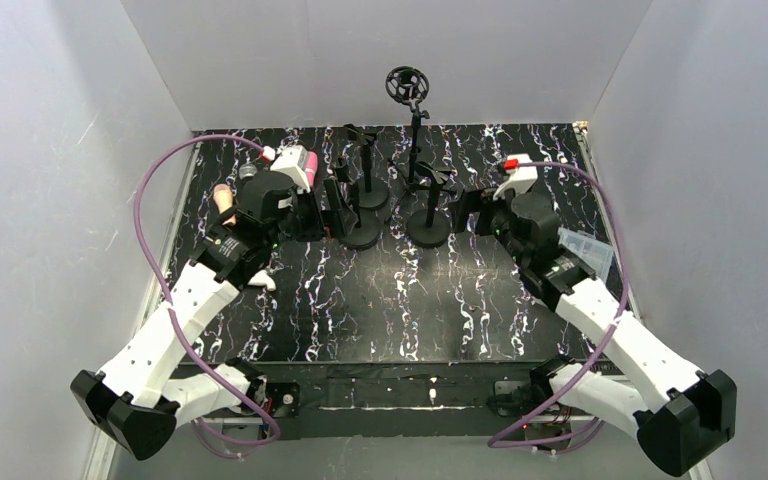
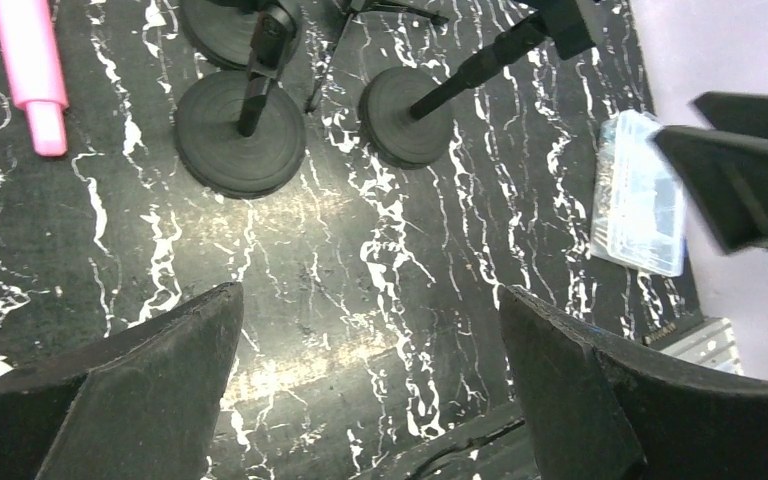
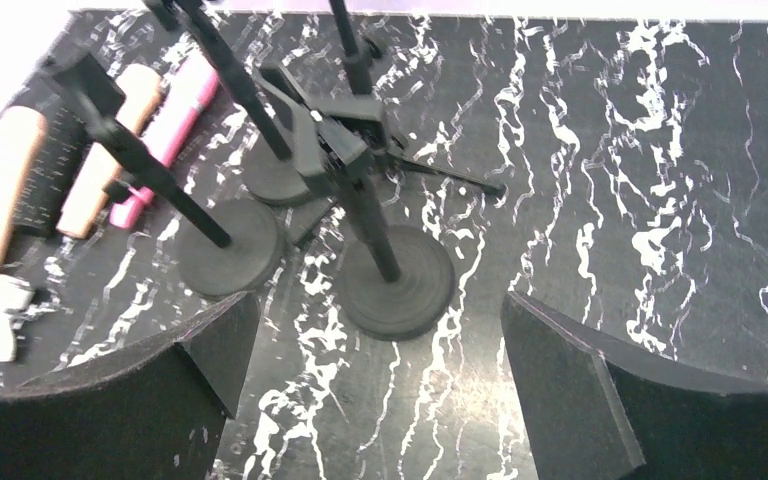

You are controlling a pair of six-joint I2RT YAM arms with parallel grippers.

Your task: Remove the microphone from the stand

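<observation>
From above, the stands (image 1: 400,215) cluster at the far middle of the counter (image 1: 380,310), between the left tool (image 1: 332,212) and the right tool (image 1: 472,215).

Left wrist: this tool gapes wide, empty. A pink microphone (image 2: 30,70) lies flat toward the far-left corner, off the stands, its long axis roughly near-to-far.

Right wrist: jaws wide, nothing held. The stand clips look empty. The left arm is nearer the microphone, and the stands block the right arm's way.

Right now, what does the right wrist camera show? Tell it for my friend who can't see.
Three black round-based stands stand on a black white-veined table, just beyond the right end effector's open black fingers. A pink cylinder and tan ones lie far left.
</observation>
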